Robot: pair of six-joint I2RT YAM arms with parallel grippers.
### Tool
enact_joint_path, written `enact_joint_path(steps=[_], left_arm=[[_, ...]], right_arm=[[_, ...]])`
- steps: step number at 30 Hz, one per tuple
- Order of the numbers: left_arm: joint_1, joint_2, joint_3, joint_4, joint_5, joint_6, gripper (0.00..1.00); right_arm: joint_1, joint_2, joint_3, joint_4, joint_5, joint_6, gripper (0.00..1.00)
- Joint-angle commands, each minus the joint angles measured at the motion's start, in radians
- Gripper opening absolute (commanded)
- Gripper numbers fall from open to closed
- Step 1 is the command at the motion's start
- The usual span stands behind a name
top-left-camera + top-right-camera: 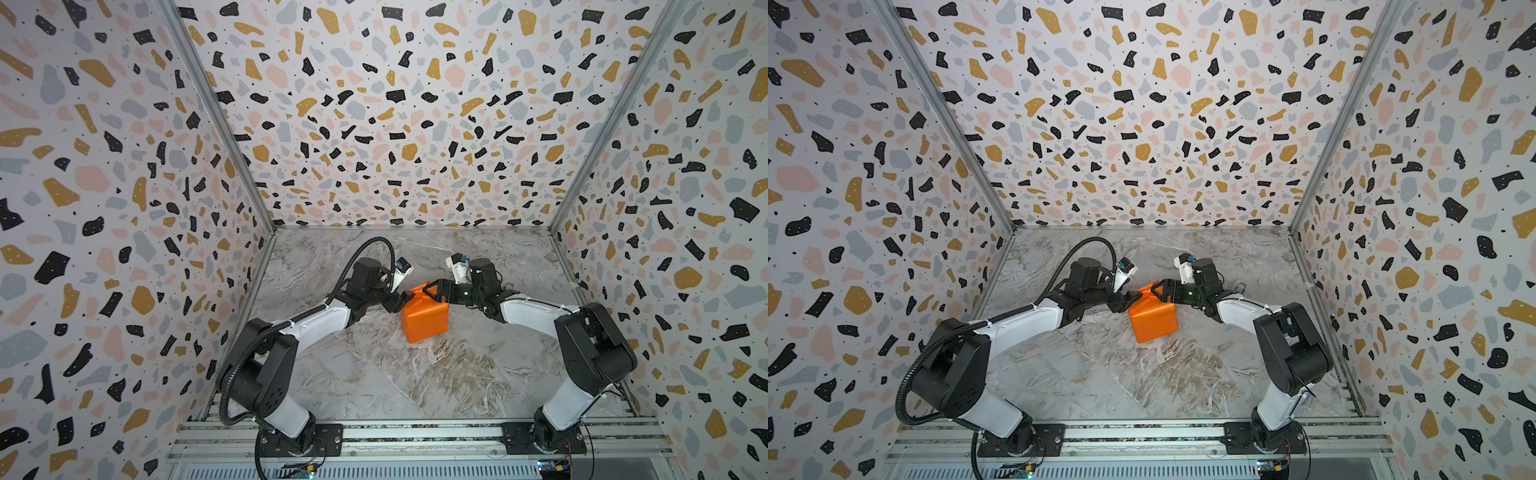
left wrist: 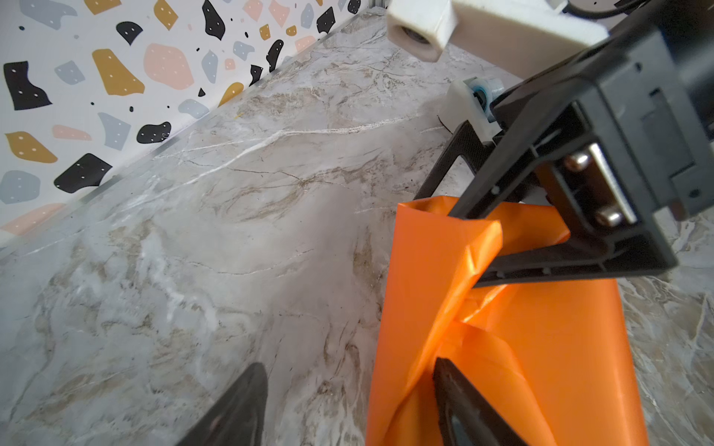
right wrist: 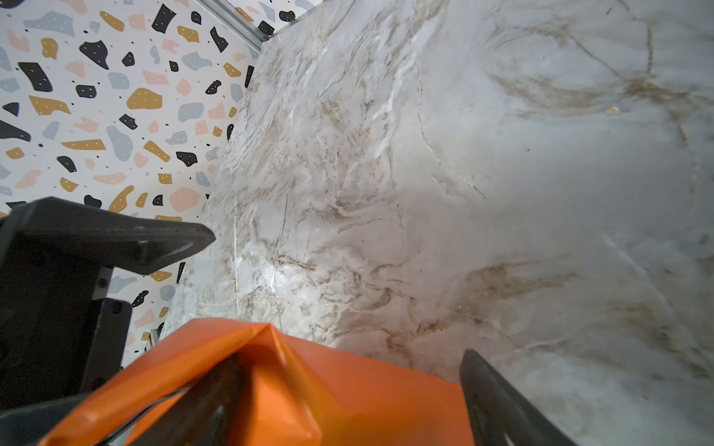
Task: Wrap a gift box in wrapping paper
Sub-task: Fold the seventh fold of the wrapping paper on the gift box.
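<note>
**Top views.** The wrapping paper [image 1: 424, 319], orange face outward, formed a block-shaped parcel standing near the centre of the marble table [image 1: 415, 386]. The gift box did not show, being covered by the paper. The paper's loose end rose into a creased peak along the parcel's 12 o'clock edge. The left gripper [image 1: 405, 297] reached this peak from 10 o'clock and the right gripper [image 1: 431, 291] from 2 o'clock, so that their fingertips almost met over the fold. Both top views showed this arrangement: paper [image 1: 1153, 320], left gripper [image 1: 1133, 296], right gripper [image 1: 1158, 289].

**Left wrist view.** The left gripper [image 2: 347, 370] stood with its jaws well apart. One finger was pushed into a crumpled pleat of the paper [image 2: 541, 347], and the other hung over bare table beside the parcel, so nothing was clamped. Opposite, the right gripper [image 2: 459, 247] straddled the raised flap with its jaws spread wide. The paper lay between them without being pinched.

**Right wrist view.** The right gripper [image 3: 349, 359] was widely parted. One finger lay against the folded ridge of the paper [image 3: 347, 405], and the other was clear of it over the table. One of the left gripper's fingers [image 3: 135, 239] projected just beyond the ridge, apart from the paper.
</note>
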Motion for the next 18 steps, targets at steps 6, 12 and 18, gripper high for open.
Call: enact_joint_path(steps=[6,12,18], left_arm=[[-0.009,0.035,0.040,-0.017,0.030,0.019,0.68],[-0.012,0.042,0.075,-0.058,0.084,0.054,0.68],[-0.012,0.025,0.083,-0.061,0.113,0.062,0.58]], right_arm=[[0.006,-0.008,-0.077,0.005,0.020,0.002,0.87],[0.006,-0.022,-0.078,0.010,0.016,0.004,0.87],[0.005,-0.026,-0.085,0.014,0.012,0.003,0.86]])
